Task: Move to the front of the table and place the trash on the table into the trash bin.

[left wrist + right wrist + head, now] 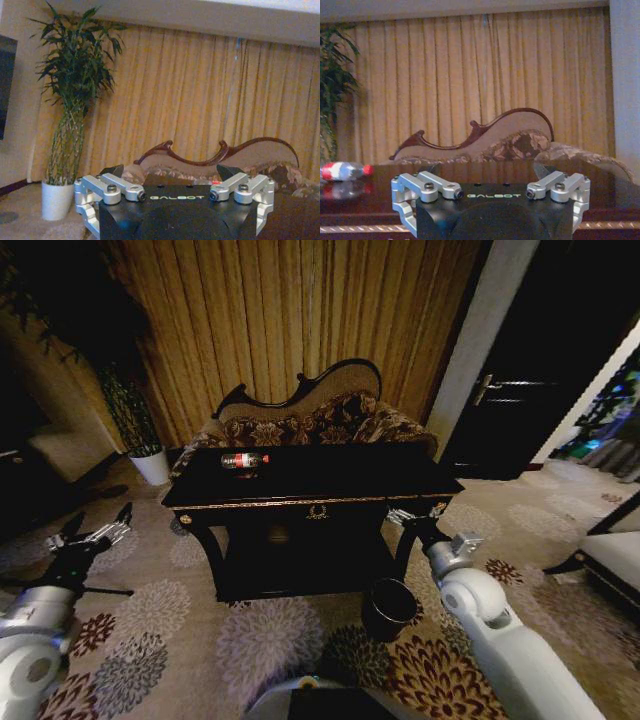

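Observation:
The black table (350, 478) with gold trim stands straight ahead, in front of a floral sofa (320, 420). A clear plastic bottle (245, 460) with a red label lies on its side at the table's back left; the right wrist view shows this bottle (342, 170) on the glossy tabletop (615, 192). The trash bin (388, 608), dark and round, sits on the carpet by the table's front right leg. My right gripper (415, 516) (490, 170) hovers open at the table's front right corner. My left gripper (97, 522) (170, 172) is open, well left of the table.
A potted plant in a white pot (152, 465) (56, 199) stands left of the sofa before the curtain. A dark door (520, 370) is at the back right, and white furniture (615, 555) sits at the right edge. Patterned carpet (270, 640) lies open between me and the table.

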Robot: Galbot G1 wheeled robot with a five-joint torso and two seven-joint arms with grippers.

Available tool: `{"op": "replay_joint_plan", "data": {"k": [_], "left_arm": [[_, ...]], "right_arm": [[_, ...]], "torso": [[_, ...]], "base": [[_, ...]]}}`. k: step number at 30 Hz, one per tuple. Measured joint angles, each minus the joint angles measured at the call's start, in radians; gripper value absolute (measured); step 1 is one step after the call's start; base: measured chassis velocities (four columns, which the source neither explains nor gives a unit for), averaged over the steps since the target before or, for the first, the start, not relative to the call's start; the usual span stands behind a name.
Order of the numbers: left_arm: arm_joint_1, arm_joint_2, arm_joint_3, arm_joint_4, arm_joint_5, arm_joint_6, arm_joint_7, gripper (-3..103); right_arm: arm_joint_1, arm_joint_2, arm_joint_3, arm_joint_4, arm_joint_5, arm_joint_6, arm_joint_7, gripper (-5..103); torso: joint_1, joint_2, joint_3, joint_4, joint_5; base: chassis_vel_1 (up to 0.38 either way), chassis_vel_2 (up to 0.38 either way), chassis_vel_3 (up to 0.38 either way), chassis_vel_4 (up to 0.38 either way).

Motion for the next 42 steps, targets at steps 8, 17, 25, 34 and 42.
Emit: {"op": "replay_joint_plan", "data": {"k": [8,17,25,34,42], "left_arm": [[-0.007,0.007,0.004,-0.015,-0.001,0.008,-0.009,100],[-0.006,0.018,-0.008,-0.030,-0.007,0.007,-0.009,100],[-0.005,0.017,-0.003,-0.032,-0.007,0.008,-0.006,100],[-0.004,0.014,-0.003,-0.032,-0.007,0.007,-0.004,100],[-0.004,0.009,0.004,-0.034,-0.004,0.005,0.001,100]], "right_arm": [[-0.006,-0.013,0.009,0.032,0.017,-0.028,-0.001,100],[0.004,-0.005,-0.007,-0.022,0.012,-0.013,-0.005,100],[0.010,-0.002,-0.008,-0.037,0.010,-0.006,-0.005,100],[0.010,0.003,-0.023,-0.037,0.004,-0.005,-0.006,100],[0.005,0.007,-0.026,-0.039,0.003,-0.004,-0.006,100]], "torso": [[0.000,0.000,0.000,0.0000,0.0000],[0.000,0.000,0.000,0.0000,0.0001],[0.000,0.000,0.000,0.0001,0.0000],[0.000,0.000,0.000,0.0001,-0.0001],[0.000,0.000,0.000,0.0000,-0.0001]], "base": [[0.000,0.000,0.000,0.000],[0.000,0.000,0.000,0.000],[-0.070,0.057,0.070,-0.066],[-0.151,0.156,0.153,-0.146],[-0.126,0.121,0.123,-0.130]]}}
